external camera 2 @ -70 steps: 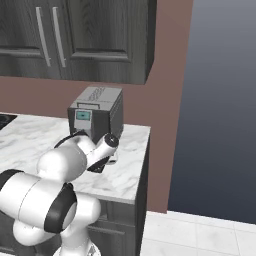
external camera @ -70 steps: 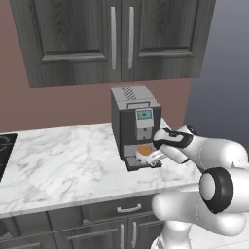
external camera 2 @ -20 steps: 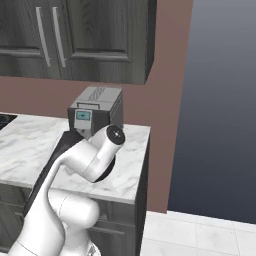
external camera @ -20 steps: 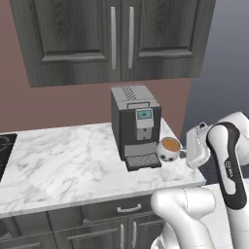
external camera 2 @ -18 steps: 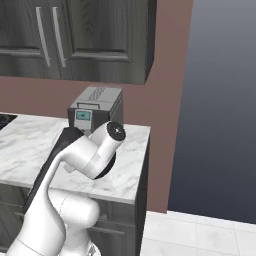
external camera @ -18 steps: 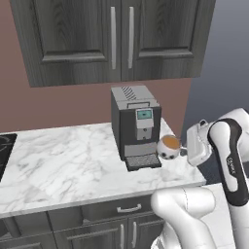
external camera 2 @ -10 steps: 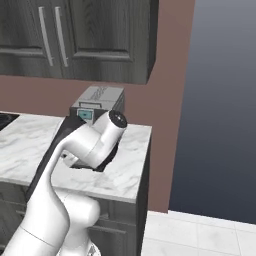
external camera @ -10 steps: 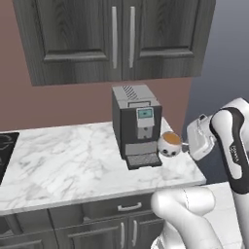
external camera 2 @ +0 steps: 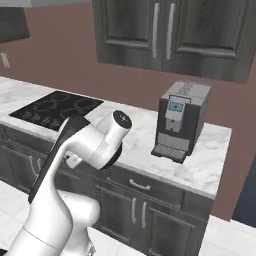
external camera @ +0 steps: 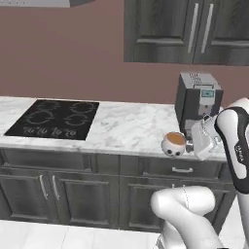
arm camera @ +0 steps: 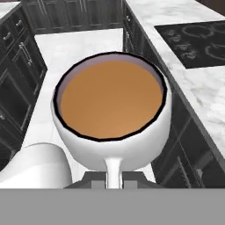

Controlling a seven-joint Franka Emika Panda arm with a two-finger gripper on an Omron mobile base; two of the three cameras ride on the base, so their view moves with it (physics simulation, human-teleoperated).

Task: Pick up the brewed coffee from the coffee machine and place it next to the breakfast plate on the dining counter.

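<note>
The brewed coffee (arm camera: 112, 103), a white mug full of brown coffee, is held level in front of the hand camera. My gripper (arm camera: 113, 178) is shut on its handle, with one dark fingertip on each side. In the left base view the brewed coffee (external camera: 173, 144) hangs over the wall counter's front edge, left of and in front of the coffee machine (external camera: 197, 99), with my gripper (external camera: 189, 143) at its right side. The coffee machine (external camera 2: 180, 120) stands with a bare drip tray. The breakfast plate and the dining counter are out of view.
A black cooktop (external camera: 53, 119) is set into the marble wall counter (external camera: 121, 129) left of the machine. Dark cupboards (external camera: 194, 29) hang above and dark cabinets (external camera: 73, 189) stand below. In the hand view, light floor (arm camera: 70, 52) runs between cabinet rows.
The whole picture has shifted as the base moved: the cooktop is now in view and the coffee machine sits further right. The mug stays in my shut gripper, further from the machine.
</note>
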